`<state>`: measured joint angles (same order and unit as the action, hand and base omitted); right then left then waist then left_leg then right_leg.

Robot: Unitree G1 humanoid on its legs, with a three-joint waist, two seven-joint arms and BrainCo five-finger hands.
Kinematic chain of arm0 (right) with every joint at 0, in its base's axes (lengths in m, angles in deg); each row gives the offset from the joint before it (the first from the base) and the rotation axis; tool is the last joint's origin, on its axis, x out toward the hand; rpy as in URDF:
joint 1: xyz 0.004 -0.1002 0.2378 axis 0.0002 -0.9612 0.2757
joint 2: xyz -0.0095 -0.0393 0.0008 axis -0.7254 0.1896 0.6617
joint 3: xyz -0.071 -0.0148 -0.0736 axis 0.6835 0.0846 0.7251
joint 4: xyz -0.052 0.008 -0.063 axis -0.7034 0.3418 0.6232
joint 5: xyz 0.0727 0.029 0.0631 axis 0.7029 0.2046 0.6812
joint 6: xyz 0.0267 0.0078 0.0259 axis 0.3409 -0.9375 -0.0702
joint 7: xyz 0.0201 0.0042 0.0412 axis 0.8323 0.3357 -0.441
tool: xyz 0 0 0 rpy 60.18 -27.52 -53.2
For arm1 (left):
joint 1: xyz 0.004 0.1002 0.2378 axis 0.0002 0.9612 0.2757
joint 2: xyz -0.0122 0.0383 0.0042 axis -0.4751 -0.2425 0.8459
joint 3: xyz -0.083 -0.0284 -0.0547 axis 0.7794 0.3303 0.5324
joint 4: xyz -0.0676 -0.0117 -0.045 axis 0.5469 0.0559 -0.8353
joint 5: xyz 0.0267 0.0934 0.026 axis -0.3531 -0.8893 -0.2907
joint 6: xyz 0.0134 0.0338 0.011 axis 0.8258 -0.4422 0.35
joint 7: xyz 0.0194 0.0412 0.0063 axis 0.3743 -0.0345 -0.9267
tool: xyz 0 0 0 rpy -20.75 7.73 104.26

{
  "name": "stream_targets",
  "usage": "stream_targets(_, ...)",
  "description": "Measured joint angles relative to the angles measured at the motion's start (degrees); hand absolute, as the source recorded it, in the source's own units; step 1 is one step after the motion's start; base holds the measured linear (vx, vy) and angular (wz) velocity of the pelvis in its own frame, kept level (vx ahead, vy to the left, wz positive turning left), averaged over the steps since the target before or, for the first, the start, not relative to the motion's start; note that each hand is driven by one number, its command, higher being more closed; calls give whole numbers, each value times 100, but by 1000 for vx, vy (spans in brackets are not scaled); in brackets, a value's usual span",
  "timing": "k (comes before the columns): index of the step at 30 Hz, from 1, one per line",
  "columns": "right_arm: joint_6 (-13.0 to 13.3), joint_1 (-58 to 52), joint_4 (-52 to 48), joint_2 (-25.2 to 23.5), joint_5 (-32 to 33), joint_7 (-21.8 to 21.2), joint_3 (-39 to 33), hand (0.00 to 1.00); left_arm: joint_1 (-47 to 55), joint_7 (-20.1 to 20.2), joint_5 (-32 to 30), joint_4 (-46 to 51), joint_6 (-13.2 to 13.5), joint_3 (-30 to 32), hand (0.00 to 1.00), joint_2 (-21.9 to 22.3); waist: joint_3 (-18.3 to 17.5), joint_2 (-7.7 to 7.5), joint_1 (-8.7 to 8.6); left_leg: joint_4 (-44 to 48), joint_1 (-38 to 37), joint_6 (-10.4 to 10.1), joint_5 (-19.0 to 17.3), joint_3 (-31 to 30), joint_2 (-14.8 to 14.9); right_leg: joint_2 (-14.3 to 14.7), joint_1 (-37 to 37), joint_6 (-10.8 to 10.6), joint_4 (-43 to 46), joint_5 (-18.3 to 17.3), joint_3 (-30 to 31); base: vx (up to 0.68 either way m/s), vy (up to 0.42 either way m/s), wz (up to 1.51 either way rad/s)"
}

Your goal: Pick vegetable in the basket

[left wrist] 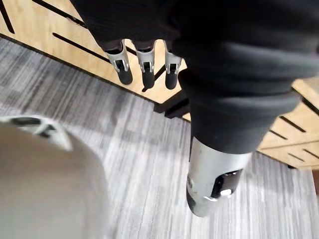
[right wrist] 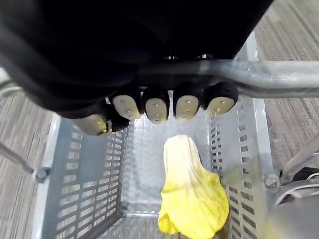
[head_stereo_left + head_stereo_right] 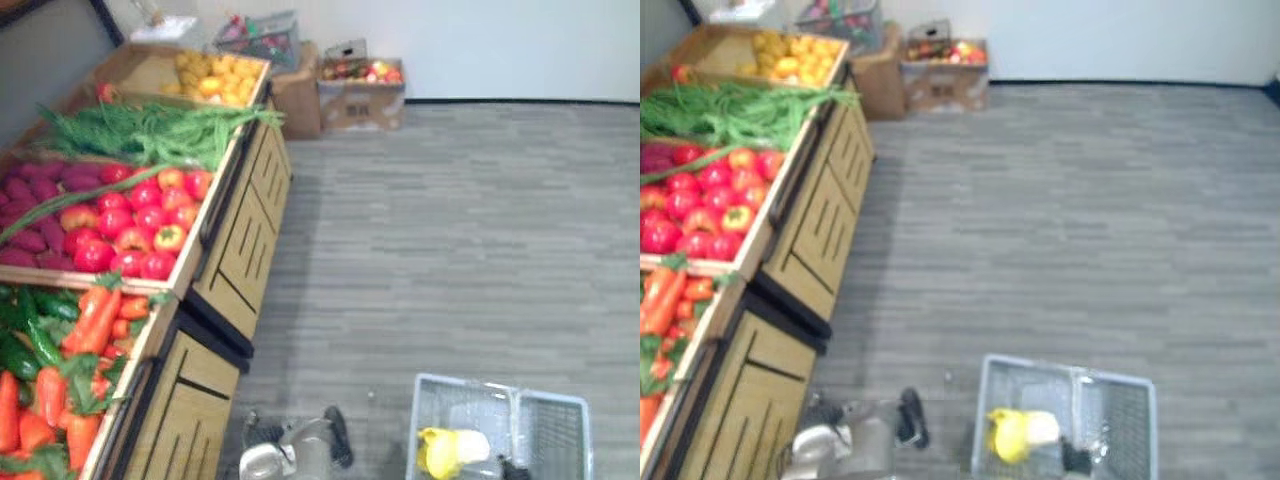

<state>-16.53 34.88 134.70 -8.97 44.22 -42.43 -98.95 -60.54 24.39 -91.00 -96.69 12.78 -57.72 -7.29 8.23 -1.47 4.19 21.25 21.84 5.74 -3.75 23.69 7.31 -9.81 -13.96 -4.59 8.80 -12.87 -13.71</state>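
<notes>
A grey plastic basket (image 3: 445,395) hangs low over the floor at the lower right. In it lies a yellow and white leafy cabbage (image 2: 192,199) (image 3: 445,450). My right hand (image 2: 164,107) is over the basket, its fingers curled round the metal handle (image 2: 271,79); it shows as a dark shape (image 3: 514,468) at the basket's near edge. My left hand (image 1: 144,67) hangs beside the wooden stand with relaxed fingers and nothing in it, low in the left eye view (image 3: 337,436).
A wooden produce stand (image 3: 235,240) runs along the left, with bins of carrots (image 3: 90,320), cucumbers (image 3: 30,335), red fruit (image 3: 135,225), purple roots (image 3: 35,200), green stalks (image 3: 150,130) and yellow fruit (image 3: 215,80). Cardboard boxes (image 3: 360,95) stand by the far wall. Grey floor (image 3: 460,240) lies to the right.
</notes>
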Motion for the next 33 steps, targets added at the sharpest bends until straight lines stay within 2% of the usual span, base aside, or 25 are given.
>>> stream_targets(1,21,66,1,-70,-2,-3,63,100,2,-1,-33,-8,-7,119,0,-5,2,-51,81,6,-48,25,-24,61,-15,101,55,2,-121,339,180,442,213,-13)
stream_targets(3,33,160,12,-126,-14,-27,97,100,99,-23,-40,-11,-31,256,0,-15,-10,-82,108,75,-254,154,-110,302,-18,78,-78,-15,-170,703,327,326,115,-16)
stream_targets(5,40,169,70,-131,-30,-123,131,100,181,-40,-117,-49,-62,243,0,-34,-36,-94,115,73,-498,120,-164,424,-18,42,-106,-73,29,1010,720,234,91,-17)
stream_targets(6,110,170,188,-76,-104,-126,96,100,249,-42,-155,-155,-70,140,0,-94,-195,-112,104,-67,-580,-22,-304,314,-97,8,223,-138,660,1051,835,187,122,-4)
stream_targets(7,206,205,310,86,-280,-130,84,100,287,-7,-151,-305,-75,-48,0,-169,-365,-147,78,-505,-779,-117,-519,148,-303,-70,716,-174,1676,1071,901,192,131,11)
stream_targets(8,258,238,328,127,-297,-136,83,100,267,27,-158,-351,-88,-148,0,-256,-369,-231,73,-674,-921,-90,-530,98,-469,-185,975,-383,2260,1210,982,212,137,44)
stream_targets(9,299,326,353,223,-388,-144,52,100,260,48,-160,-403,-91,-338,0,-376,-347,-331,21,-988,-1284,-78,-513,-48,-727,-349,1392,-729,3256,2017,1143,182,103,63)
stream_targets(10,300,330,380,279,-386,-135,37,100,267,47,-159,-459,-112,-443,0,-422,-356,-320,-58,-1142,-1484,-81,-508,-212,-811,-343,1478,-803,3613,2575,1175,284,109,104)
stream_targets(11,335,343,448,310,-384,-117,50,100,304,46,-158,-543,-133,-638,0,-507,-362,-259,-143,-1275,-1796,-69,-508,-500,-939,-304,1759,-918,4470,2981,1245,264,69,84)
stream_targets(12,349,356,461,316,-383,-136,59,100,311,41,-137,-571,-133,-634,0,-529,-352,-296,-153,-1292,-1855,-59,-525,-555,-975,-295,1879,-889,4695,2826,1261,420,50,107)
stream_targets(13,373,411,453,248,-363,-138,90,100,309,31,-119,-610,-153,-631,0,-576,-337,-373,-179,-1327,-2071,-74,-579,-785,-1024,-237,2353,-528,5417,1956,1228,354,22,104)
stream_targets(14,386,461,361,168,-346,-116,14,100,305,28,-122,-630,-178,-629,0,-563,-322,-340,-176,-1369,-2279,-40,-638,-1116,-1019,-142,2789,-349,5523,1297,1033,434,5,147)
stream_targets(15,408,463,266,159,-257,-106,2,100,299,29,-122,-662,-199,-627,0,-545,-301,-315,-177,-1408,-2470,-29,-635,-1380,-994,-98,3002,-186,5204,790,882,291,-19,130)
stream_targets(16,415,461,256,164,-256,-91,-25,100,303,37,-125,-673,-205,-615,0,-531,-294,-313,-184,-1407,-2556,-28,-643,-1527,-983,-92,3054,-133,4914,601,826,380,-64,156)
stream_targets(17,415,458,261,167,-256,-74,-140,100,304,43,-135,-673,-209,-534,0,-492,-291,-306,-184,-1447,-2737,-48,-661,-1919,-950,-71,3079,-65,3979,417,767,390,-129,136)
stream_targets(20,408,459,271,157,-256,-72,-176,100,297,46,-144,-679,-203,-352,0,-402,-284,-219,-147,-1446,-2856,-223,-802,-2687,-774,115,3059,-40,2316,412,1223,440,-249,157)
stream_targets(22,406,460,273,170,-264,-87,-120,100,207,71,-105,-686,-197,-23,0,-266,-217,-123,-40,-1189,-2844,-475,-1112,-3501,-592,254,2891,-56,1212,462,2035,422,-356,167)
stream_targets(23,399,457,277,177,-267,-95,-57,100,191,76,-86,-683,-201,61,0,-248,-213,-122,-34,-1058,-2809,-554,-1211,-3715,-576,254,2797,-83,1021,480,2137,380,-420,178)
stream_targets(24,370,442,283,181,-280,-117,103,100,204,91,-30,-671,-198,235,0,-242,-196,-177,-24,-786,-2738,-719,-1445,-4073,-572,137,2582,-173,802,536,2255,341,-473,186)
stream_targets(25,350,432,293,179,-299,-148,236,100,165,104,18,-685,-193,410,0,-212,-188,-196,-9,-509,-2679,-871,-1704,-4383,-506,50,2494,-687,1018,465,2001,320,-487,183)
stream_targets(26,331,457,309,225,-321,-169,239,100,164,122,123,-695,-214,515,0,-169,-134,-101,-10,-380,-2630,-923,-1721,-4507,-355,110,2443,-520,1199,351,1674,333,-593,173)
stream_targets(28,293,512,288,284,-509,-244,280,100,198,153,416,-672,-194,916,0,58,-184,145,59,-426,-2387,-1212,-1292,-4327,-2,174,2463,-209,1665,-23,986,271,-526,143)
stream_targets(30,292,558,284,329,-565,-287,319,100,212,160,485,-672,-202,1012,0,67,-190,186,61,-583,-2288,-1282,-1055,-4241,143,183,2456,-89,1725,-90,726,195,-441,66)
stream_targets(33,294,574,282,343,-613,-307,337,100,215,159,528,-672,-204,1031,0,64,-190,186,43,-614,-2257,-1305,-986,-4196,173,179,2447,-65,1720,-104,643,178,-340,71)
